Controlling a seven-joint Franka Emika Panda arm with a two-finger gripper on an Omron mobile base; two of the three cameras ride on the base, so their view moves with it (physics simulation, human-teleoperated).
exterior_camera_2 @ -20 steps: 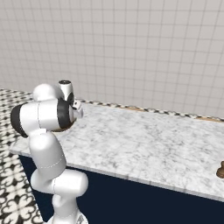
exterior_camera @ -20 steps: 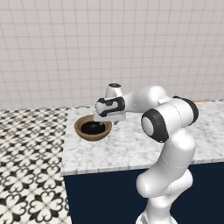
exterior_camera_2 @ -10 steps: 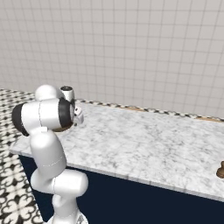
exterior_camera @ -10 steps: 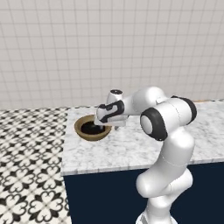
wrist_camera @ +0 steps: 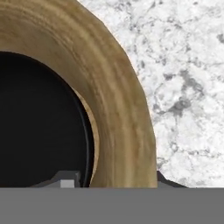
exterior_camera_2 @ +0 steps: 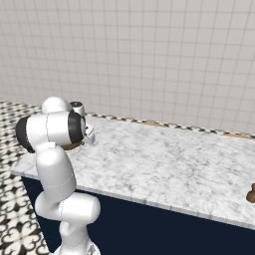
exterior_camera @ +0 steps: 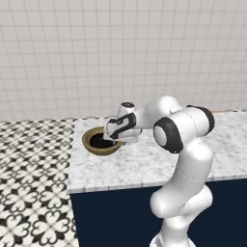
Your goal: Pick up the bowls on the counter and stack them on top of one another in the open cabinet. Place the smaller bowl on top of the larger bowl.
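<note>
The larger bowl (exterior_camera: 90,145), light brown wood, sits near the left end of the marble counter (exterior_camera: 144,161). Inside it rests the smaller black bowl (exterior_camera: 101,142). My gripper (exterior_camera: 114,139) is low over the wooden bowl's right rim and open. In the hand view the thick wooden rim (wrist_camera: 118,113) runs between my two fingertips, one over the black bowl (wrist_camera: 39,122) and one outside over the marble (wrist_camera: 188,87). The open cabinet is out of view.
A small brown figurine-like object (exterior_camera_2: 251,193) stands far along the counter at the right edge. The counter's left end (exterior_camera: 72,159) drops to a patterned tile floor (exterior_camera: 29,183). A tiled wall runs behind the counter.
The hand has come down and slightly left onto the wooden bowl's right rim. The bowls have not moved.
</note>
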